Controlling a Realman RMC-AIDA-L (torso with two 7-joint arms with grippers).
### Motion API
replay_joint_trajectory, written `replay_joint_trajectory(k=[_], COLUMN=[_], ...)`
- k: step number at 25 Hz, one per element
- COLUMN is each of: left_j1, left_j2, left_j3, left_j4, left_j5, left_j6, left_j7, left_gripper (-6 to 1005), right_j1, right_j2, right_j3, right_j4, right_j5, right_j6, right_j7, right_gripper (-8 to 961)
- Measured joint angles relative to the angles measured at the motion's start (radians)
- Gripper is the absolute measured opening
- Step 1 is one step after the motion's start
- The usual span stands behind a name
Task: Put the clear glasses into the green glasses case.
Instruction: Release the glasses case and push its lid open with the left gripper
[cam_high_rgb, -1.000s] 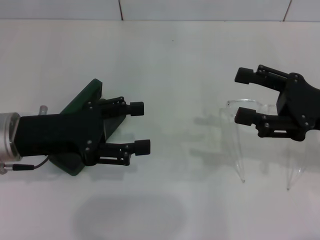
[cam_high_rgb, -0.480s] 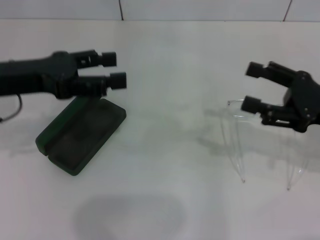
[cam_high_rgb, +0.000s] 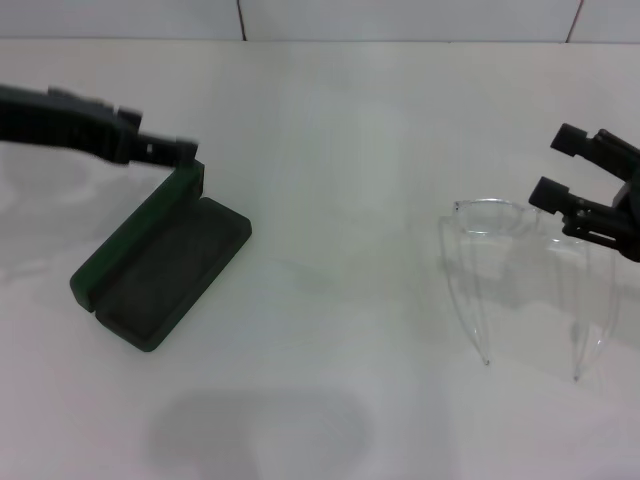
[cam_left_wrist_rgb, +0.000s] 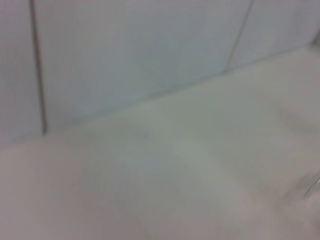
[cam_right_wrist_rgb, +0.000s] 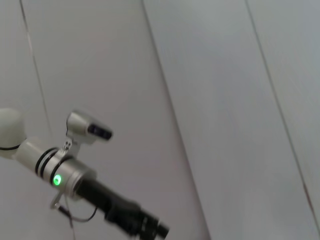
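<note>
White table: green glasses case now open, left gripper swung away, grip unclear; right gripper spread beside clear glasses, not yet grasped.

Green glasses case lay open on the left side, lid raised along its far-left edge, dark interior facing up, set diagonally. Clear glasses sat well apart on the right, fully transparent, lens away from the robot, both thin temple arms unfolded and pointing toward it.
</note>
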Motion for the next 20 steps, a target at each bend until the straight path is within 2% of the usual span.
replay_joint_trajectory(k=[3,7,14,20], left_j1=[0.001,0.009,0.005,-0.003], left_j2=[0.003,-0.001,-0.002,0.000], left_j3=[0.098,0.176,0.194,0.195], left_j4=[0.044,0.096,0.024,-0.045], left_j5=[0.107,0.194,0.221,0.234], left_j6=[0.007,0.010,0.001,-0.042], left_j7=[-0.136,-0.210,-0.230,-0.219], left_gripper=[874,871,846,716], right_j1=[-0.007,-0.008,-0.002,-0.003], right_j2=[0.000,0.001,0.001,0.001], right_j3=[0.012,0.008,0.004,0.003], right_j4=[0.001,0.002,0.003,0.003], right_j5=[0.004,0.004,0.000,-0.001], right_j6=[-0.007,-0.008,-0.008,-0.006], right_j7=[0.002,0.001,0.000,-0.001], right_gripper=[886,886,886,886])
